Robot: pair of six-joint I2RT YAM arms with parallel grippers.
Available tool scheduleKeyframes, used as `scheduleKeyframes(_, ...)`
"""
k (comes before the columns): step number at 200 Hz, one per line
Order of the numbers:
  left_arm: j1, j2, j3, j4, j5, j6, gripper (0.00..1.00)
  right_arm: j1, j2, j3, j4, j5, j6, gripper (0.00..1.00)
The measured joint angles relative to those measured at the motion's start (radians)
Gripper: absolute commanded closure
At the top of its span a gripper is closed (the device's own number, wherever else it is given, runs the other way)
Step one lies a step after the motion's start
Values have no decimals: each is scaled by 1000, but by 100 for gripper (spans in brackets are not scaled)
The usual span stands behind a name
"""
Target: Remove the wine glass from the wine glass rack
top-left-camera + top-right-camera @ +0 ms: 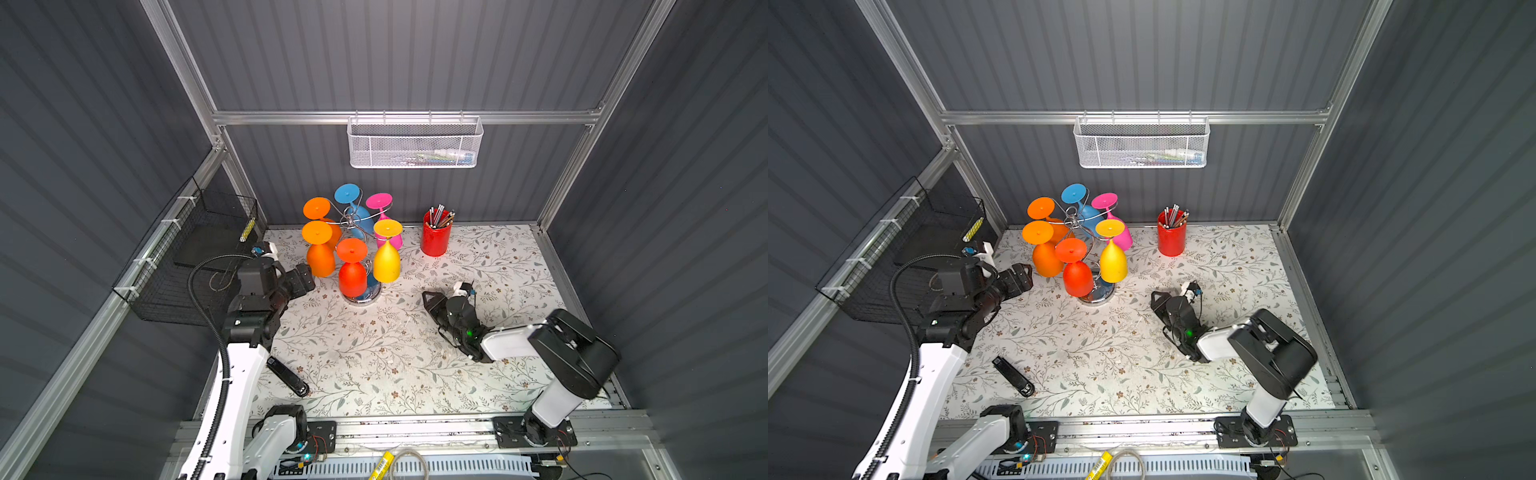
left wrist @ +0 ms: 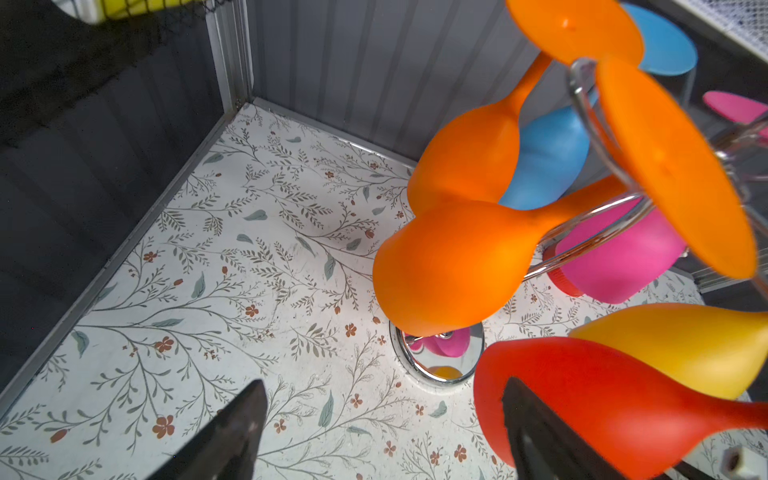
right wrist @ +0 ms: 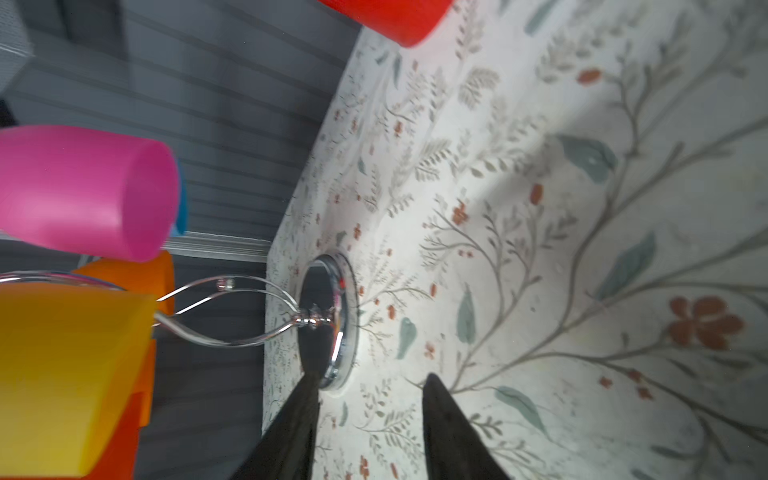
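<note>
Nearest the front edge, a slim black gadget [image 1: 289, 376] lies on the floral table [image 1: 374, 353], away from the work. Farther in, the left gripper [image 2: 384, 382] has its jaws spread wide with only bare table between them; it grips nothing and sits just beside the low-hanging bowls of the red wine glass [image 1: 352, 278] and the front orange wine glass [image 1: 321, 259]. Across the middle, the right gripper [image 3: 371, 376] is partly open and empty, low to the table and aimed at the round base of the wine glass rack [image 1: 351, 220]. All six glasses hang upside down from its arms, so none has been taken: the grasp, the slide off an arm and the set-down all remain. Beyond stand a red pencil cup [image 1: 435, 239] and, on the back wall, a white mesh basket [image 1: 415, 143].
</note>
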Motion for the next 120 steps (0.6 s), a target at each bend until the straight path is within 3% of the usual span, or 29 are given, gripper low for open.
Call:
scheduleKeyframes(61,-24,-45,68,0,-64,-3,16,-1,-263,181,-301,-100,-174,54)
scheduleKeyframes(120,-127,66,229,102,-26,52,14,-33,-259,433,-474,-257,-226,53)
